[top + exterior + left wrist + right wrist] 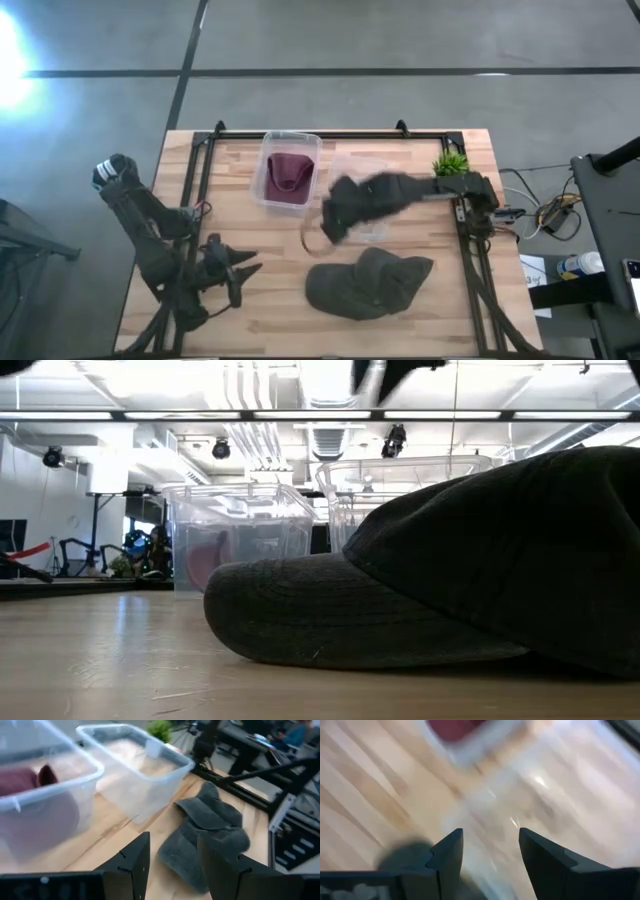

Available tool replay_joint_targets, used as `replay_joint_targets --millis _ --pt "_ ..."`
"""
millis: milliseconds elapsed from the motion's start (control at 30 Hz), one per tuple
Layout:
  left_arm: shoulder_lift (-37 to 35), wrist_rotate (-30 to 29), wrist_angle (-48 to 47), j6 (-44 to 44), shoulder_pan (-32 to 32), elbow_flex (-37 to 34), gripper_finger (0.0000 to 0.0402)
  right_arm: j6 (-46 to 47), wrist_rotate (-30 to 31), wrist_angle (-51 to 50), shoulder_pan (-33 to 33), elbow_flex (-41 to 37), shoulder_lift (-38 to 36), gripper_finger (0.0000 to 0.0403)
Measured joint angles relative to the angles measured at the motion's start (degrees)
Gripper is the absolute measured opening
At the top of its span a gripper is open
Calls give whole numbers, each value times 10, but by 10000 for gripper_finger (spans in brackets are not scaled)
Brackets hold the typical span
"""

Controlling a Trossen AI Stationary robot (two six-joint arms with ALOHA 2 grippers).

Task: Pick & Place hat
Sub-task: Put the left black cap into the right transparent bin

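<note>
Right end effector (pixel 330 228) up above the surface (pixel 270 290) near its middle, over the near left edge of the empty clear bin (pixel 362 195), fingers (pixel 447 857) spread with nothing between them. Left end effector (pixel 240 270) up above the near left of the surface, fingers (pixel 134 865) likewise spread and empty, turned toward the right. Dark grey-green hat (pixel 368 282) flat on the surface at near right of centre, just nearer than the right end effector and well apart from the left one. Soft woven cloth, rumpled crown, stiff rounded brim with rows of stitching plain in the low view (pixel 330 610). Long axis roughly left to right, slightly slanted; from the low view, brim to the left of the crown. Two clear plastic bins side by side at the far middle, thin-walled, rectangular with rounded corners and rolled rims; left bin (pixel 287 170) with a maroon cloth item (pixel 288 170) inside. Small green plant (pixel 451 162) at the far right, beside the right arm's base. Surface of pale wood planks with visible grain, framed by black metal rails.
</note>
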Motion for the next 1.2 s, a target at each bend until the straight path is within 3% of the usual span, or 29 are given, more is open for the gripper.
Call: replay_joint_targets --millis 67,167,300,367,467,633,700,867,1067,1200 --pt "0 33 17 -25 21 -16 158 56 -11 -35 42 -28 -12 185" --pt "1 135 108 -18 59 -62 158 146 -50 -13 97 -90 -42 181" --pt "17 256 359 72 99 -148 158 285 -57 47 163 -171 -58 180" --pt "32 284 490 99 107 -188 158 351 -61 83 194 -207 -61 180" --pt "60 288 597 44 118 -230 158 429 -64 136 232 -259 -60 180" --pt "122 304 614 -80 133 -252 158 539 -52 252 269 -358 -57 179" --pt "151 313 636 -101 144 -248 158 580 -45 255 280 -385 -57 178" --pt "226 327 668 -97 177 -199 159 599 -44 262 293 -428 -57 178" --pt "305 409 667 -46 219 -124 159 557 -75 303 292 -462 -57 178" --pt "334 411 668 -28 236 -91 159 540 -79 366 292 -488 -58 178"
